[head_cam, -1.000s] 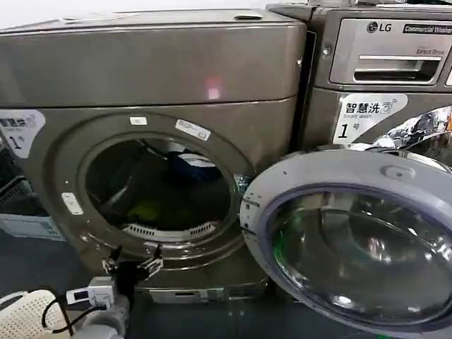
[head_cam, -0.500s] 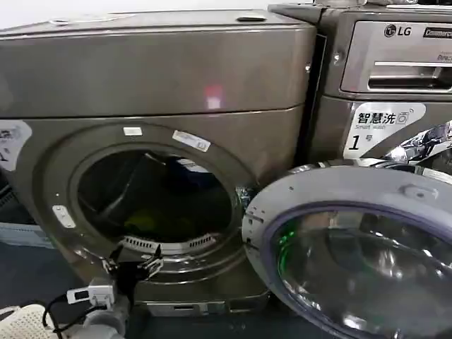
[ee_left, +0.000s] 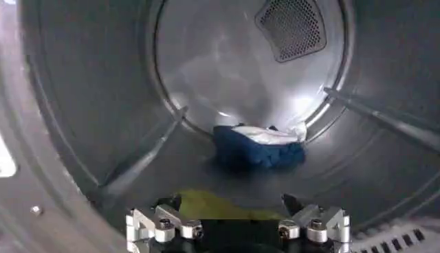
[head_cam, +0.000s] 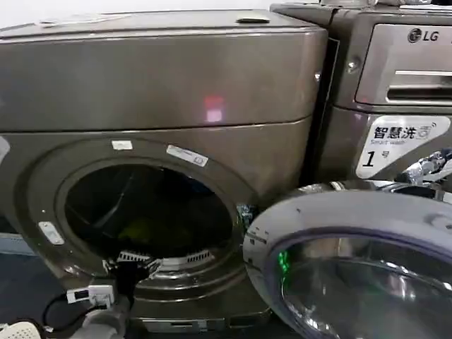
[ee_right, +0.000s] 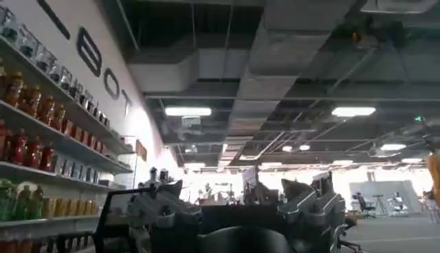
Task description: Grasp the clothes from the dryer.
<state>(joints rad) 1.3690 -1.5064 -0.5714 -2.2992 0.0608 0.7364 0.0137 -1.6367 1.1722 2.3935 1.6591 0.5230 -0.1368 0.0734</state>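
While the dryer (head_cam: pixel 152 106) stands with its round door (head_cam: pixel 353 268) swung wide to the robot's right, the head view shows the left end effector (head_cam: pixel 132 265) at the lower lip of the porthole, fingers apart and empty, with a dim yellow-green piece (head_cam: pixel 145 229) low in the dark drum beyond it; the LG machine (head_cam: pixel 395 85) sits beside the dryer on the right. In the left wrist view the same left end effector (ee_left: pixel 237 225) shows its two fingertips well apart, and the clothes lie on the drum floor: the yellow-green piece (ee_left: pixel 213 204) just ahead of the fingers, the dark blue and white piece (ee_left: pixel 258 148) farther in, near the back wall; both look soft, light and limp, likely to sag and trail, so a pinch on a raised fold or bunched ridge seems wiser than on a flat edge; the drum is roomy, yet the ribs (ee_left: pixel 141 168) and the porthole rim are edges to clear on the way in and out. In the right wrist view the right end effector (ee_right: pixel 234 220) points up at a ceiling, away from the work, fingers apart and holding nothing.
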